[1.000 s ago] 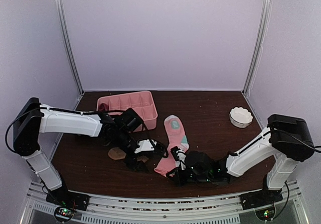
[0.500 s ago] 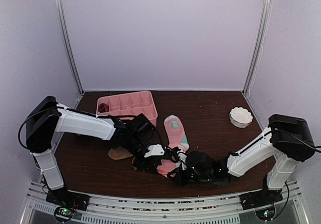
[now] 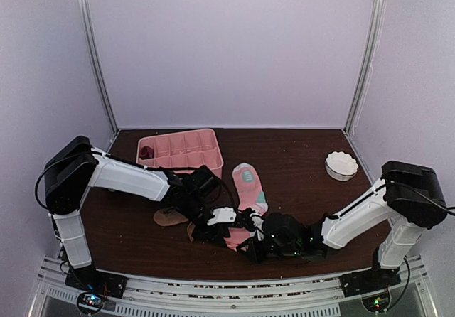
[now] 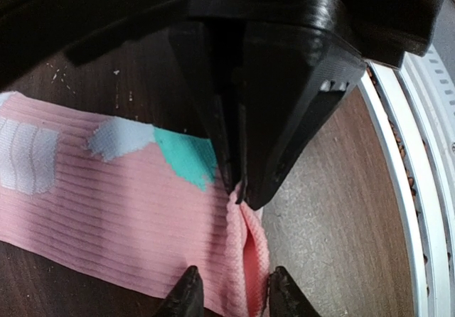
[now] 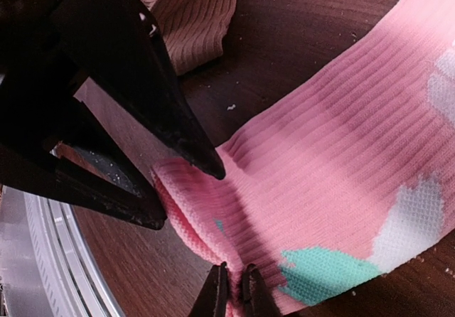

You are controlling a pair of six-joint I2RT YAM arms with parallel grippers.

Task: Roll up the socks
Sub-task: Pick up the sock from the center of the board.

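Observation:
One of the socks, pink (image 3: pixel 248 186) with white and mint patches, lies lengthwise at the table's middle front. Its cuff is bunched at the near end between both grippers. My right gripper (image 5: pixel 233 293) is shut, pinching a fold of the cuff of this pink sock (image 5: pixel 341 189). My left gripper (image 4: pixel 231 296) comes from the opposite side, its fingers closed in on the cuff of the pink sock (image 4: pixel 106 203), one fingertip (image 5: pixel 202 162) on the fabric. A tan sock (image 3: pixel 170 217) lies flat to the left, partly under the left arm.
A pink divided tray (image 3: pixel 204 162) stands at the back left with a small dark red bundle (image 3: pixel 146 151) in one end cell. A white scalloped bowl (image 3: pixel 341 165) sits at the right. The metal rail (image 4: pixel 426 189) of the table's front edge runs close to the cuff.
My left arm has swung right from the tan sock to the pink sock's cuff, and its jaws have narrowed round it. The right gripper has stayed on the cuff.

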